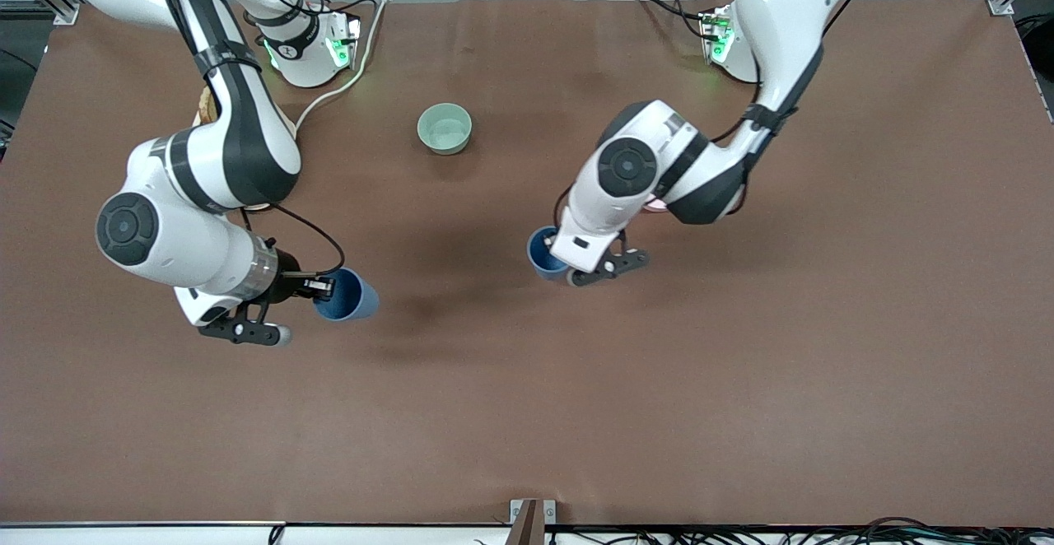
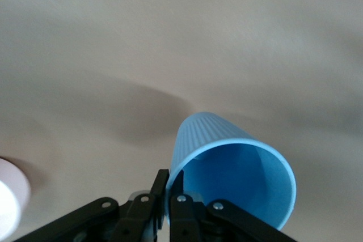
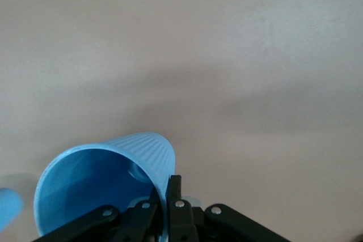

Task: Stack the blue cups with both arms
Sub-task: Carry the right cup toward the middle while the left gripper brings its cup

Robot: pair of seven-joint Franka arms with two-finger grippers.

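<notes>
two blue cups [image 1: 350, 296], one green bowl [image 1: 445, 128], two arms [image 1: 239, 117]

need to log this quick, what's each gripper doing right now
left gripper: closed on the rim of a blue cup
right gripper: closed on the rim of the other blue cup

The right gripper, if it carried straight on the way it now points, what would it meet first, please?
The right gripper, shut on the rim of a blue cup, points down at bare brown tabletop. Nothing else shows in that line, so it would likely meet the table first, though the height above it is unclear.
</notes>
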